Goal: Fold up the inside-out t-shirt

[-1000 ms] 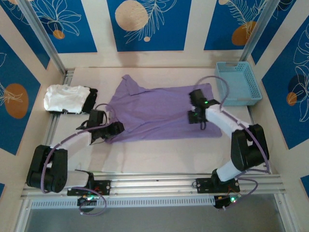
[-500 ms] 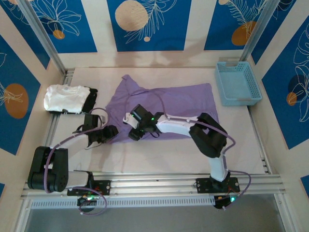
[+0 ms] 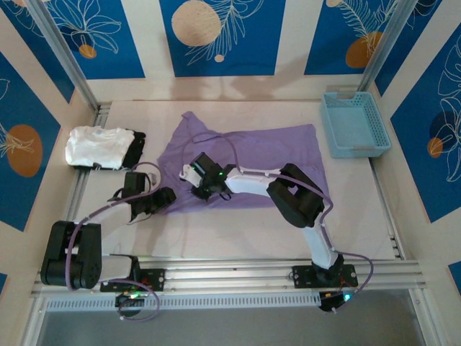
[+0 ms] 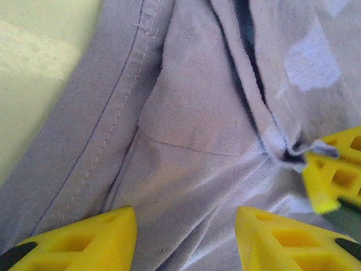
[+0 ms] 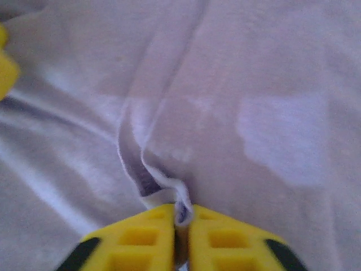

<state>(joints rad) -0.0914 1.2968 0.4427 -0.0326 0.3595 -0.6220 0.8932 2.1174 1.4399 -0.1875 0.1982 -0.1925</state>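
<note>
Right jaws: pressed together, yellow fingertips (image 5: pixel 152 237) pinching a thin upright ridge of lavender cloth belonging to the inside-out t-shirt (image 3: pixel 274 155). Pinched fold pale at its edge, with a dark crease running up and away from the grip.

Left jaws: parted, yellow fingertips (image 4: pixel 84 237) set apart over loose cloth, nothing clamped between them. Just beside the right jaws, one right fingertip (image 4: pixel 333 169) showing at the edge of the left wrist view, gripping the same ridge.

Cloth beneath the left jaws: rumpled, crossed by a stitched hem (image 4: pixel 130 84) with two rows of thread; a pale strip of desk (image 4: pixel 34 45) beyond the hem.

Right arm (image 3: pixel 245 182): stretched leftward across the garment from its elbow near the middle of the desk. Left arm (image 3: pixel 108 209): reaching in from the near left corner.

T-shirt as a whole: spread mostly flat over the centre and far side of the desk (image 3: pixel 238 231), one corner peaked toward the far left, both jaws at its near left part.

Folded white garment (image 3: pixel 97 148): far left edge of the desk, a folded black garment (image 3: pixel 135 148) touching its right side.

Light blue basket (image 3: pixel 356 122): far right corner, close beside the shirt.

Wall panels (image 3: pixel 216 36): blue, with white leaf outlines and round cream or orange discs.
</note>
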